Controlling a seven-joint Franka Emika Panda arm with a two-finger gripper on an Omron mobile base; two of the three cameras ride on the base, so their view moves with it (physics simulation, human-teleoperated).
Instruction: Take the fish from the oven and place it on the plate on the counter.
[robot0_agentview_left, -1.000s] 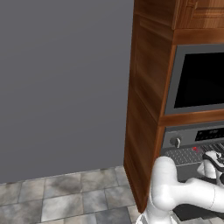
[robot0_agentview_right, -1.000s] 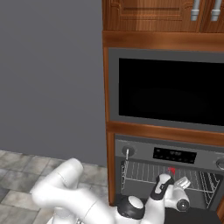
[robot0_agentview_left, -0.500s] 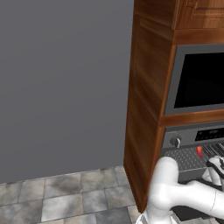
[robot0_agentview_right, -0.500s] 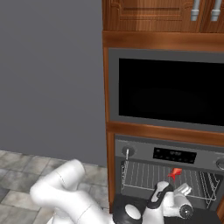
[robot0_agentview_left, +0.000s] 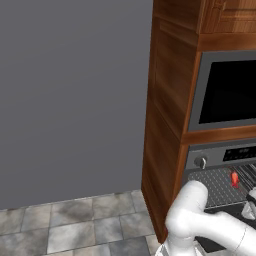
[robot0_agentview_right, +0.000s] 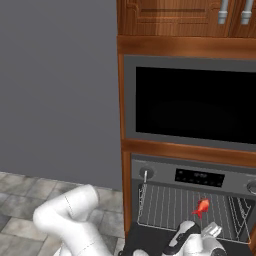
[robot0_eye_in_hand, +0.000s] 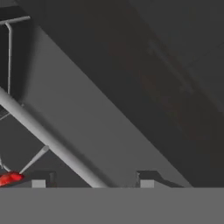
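Red fish on the oven rack – just above the gripper, whose fingers stand spread, holding nothing.

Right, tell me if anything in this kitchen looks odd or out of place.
One thing: a small red fish lies bare on the wire rack of the open oven, with no tray or dish under it. Nothing looks spilled or broken.

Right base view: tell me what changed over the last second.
The arm's hand has drawn back from the open oven, the rack sliding out with it, its wrist now near the frame's bottom edge below the fish. The fish stays on the wire rack, but farther forward; nothing was grasped or released. The jaws stay apart, and the oven door stays open.
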